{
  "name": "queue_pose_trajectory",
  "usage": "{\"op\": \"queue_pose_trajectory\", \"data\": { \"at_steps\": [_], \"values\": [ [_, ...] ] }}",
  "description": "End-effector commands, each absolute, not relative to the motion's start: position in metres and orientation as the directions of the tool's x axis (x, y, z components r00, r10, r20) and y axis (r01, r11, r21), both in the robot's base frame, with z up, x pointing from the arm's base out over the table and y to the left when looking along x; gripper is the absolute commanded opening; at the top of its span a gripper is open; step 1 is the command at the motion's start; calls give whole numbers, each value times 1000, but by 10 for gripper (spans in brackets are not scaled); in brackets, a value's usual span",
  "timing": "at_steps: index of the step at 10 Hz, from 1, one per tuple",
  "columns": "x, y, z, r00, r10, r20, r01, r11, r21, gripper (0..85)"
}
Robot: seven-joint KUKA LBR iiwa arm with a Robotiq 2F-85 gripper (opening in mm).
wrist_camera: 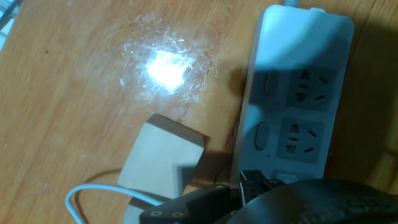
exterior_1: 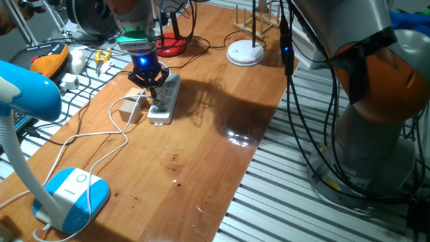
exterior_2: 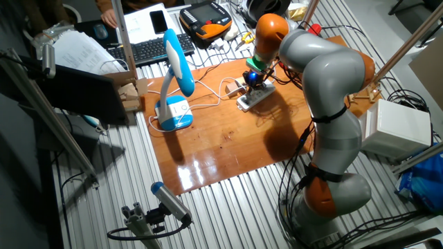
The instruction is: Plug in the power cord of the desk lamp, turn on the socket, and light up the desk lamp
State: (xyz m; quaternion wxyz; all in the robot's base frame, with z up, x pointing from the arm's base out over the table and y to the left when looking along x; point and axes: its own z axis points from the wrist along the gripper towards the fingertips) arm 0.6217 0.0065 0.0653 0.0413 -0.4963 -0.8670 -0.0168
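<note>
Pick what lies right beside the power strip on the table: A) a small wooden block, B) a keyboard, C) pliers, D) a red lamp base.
A: the wooden block sits against the long side of the strip, with the white cord running by it.

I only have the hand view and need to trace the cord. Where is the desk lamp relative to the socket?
Observer: The desk lamp stands at the table end opposite the socket, well apart from it.
Operator: Does its power cord reach over?
Observer: The power cord loops across the wood from the lamp's base to the wooden block beside the socket.
Operator: Anything beyond the strip?
Observer: A red-based lamp stands just past its far end.
</note>
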Motion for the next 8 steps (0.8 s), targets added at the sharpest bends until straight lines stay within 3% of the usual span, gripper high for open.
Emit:
{"op": "queue_pose_trajectory", "data": {
  "at_steps": [1, 8],
  "values": [
    [622, 6, 65, -507, 857, 88, 860, 510, -14, 0],
    [617, 9, 57, -509, 859, 53, 860, 510, -9, 0]
  ]
}}
